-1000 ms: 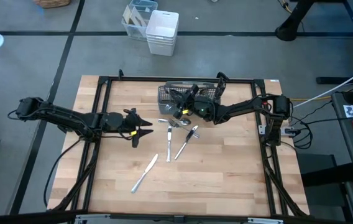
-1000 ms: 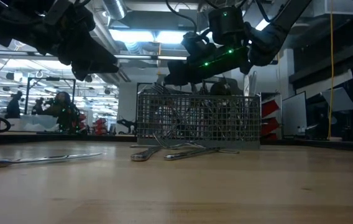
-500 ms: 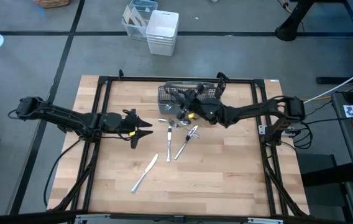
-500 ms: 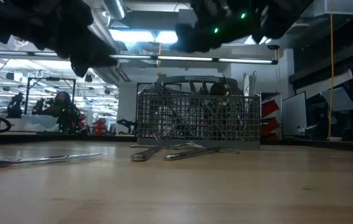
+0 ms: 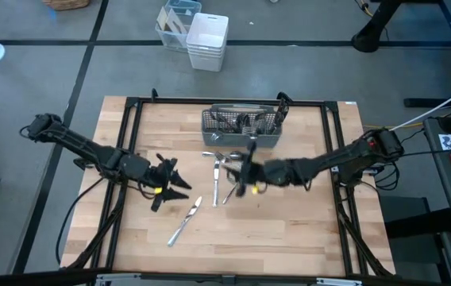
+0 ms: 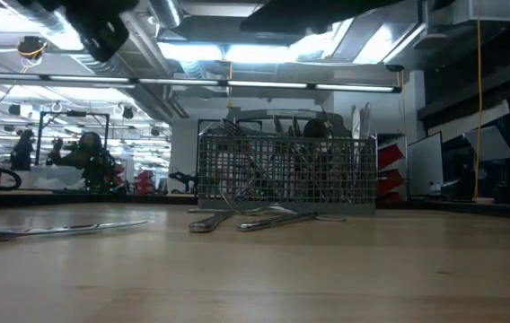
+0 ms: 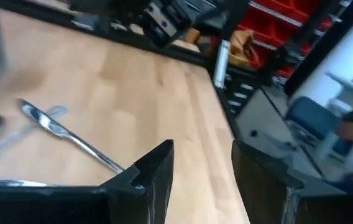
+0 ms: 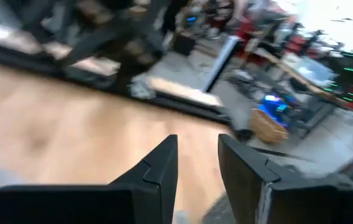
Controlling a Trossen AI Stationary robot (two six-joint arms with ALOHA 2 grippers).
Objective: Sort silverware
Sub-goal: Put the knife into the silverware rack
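1. The high camera looks down at an angle on the whole tabletop.
2. The low one sits at board level, facing the caddy, which both share.
3. Each wrist camera looks closely past its own fingers.

Even overhead light, bright ceiling strips glaring in the low view, both wrist views heavily motion-blurred.

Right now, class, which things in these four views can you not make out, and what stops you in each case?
- Caddy contents: low view, mesh overlaps the pieces; high view, too small to count or sort.
- Right gripper: high view, motion blur hides whether it holds anything; right wrist view shows nothing between the fingers.
- Pieces under the right arm: partly covered in the high view.
- Knife: left wrist view, its end is hidden behind the left gripper.
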